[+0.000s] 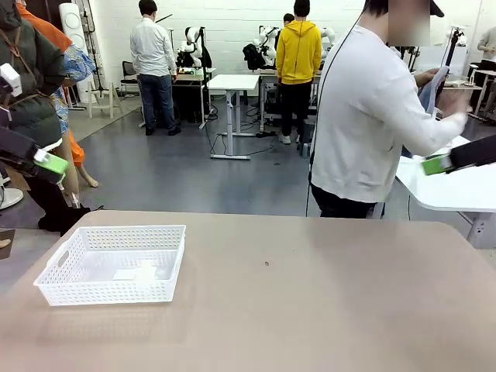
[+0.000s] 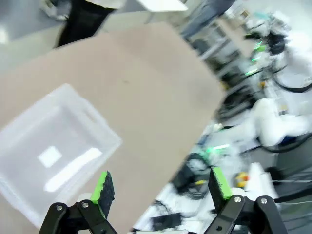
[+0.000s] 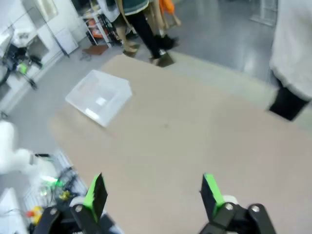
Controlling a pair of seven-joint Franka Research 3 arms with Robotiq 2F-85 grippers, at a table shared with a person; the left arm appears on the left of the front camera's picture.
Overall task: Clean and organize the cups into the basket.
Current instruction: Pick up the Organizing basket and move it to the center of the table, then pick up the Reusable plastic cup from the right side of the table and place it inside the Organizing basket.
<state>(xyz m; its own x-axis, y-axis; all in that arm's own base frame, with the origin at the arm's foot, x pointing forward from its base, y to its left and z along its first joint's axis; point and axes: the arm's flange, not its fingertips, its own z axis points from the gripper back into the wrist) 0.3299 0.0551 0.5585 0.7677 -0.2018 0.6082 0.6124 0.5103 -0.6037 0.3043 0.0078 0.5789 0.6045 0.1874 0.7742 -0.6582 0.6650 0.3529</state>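
While the left gripper [image 2: 161,187] and right gripper [image 3: 153,195] hang wide and empty, the basket [image 1: 108,291] sits near left on the counter [image 1: 310,310], holding no cups; a cup lowered off-centre could tip or shove it.

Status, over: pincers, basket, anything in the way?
Left pincer open, raised near basket. Right pincer open, raised over table. Basket at table's left, no cups in it. Person at far side, turned away.
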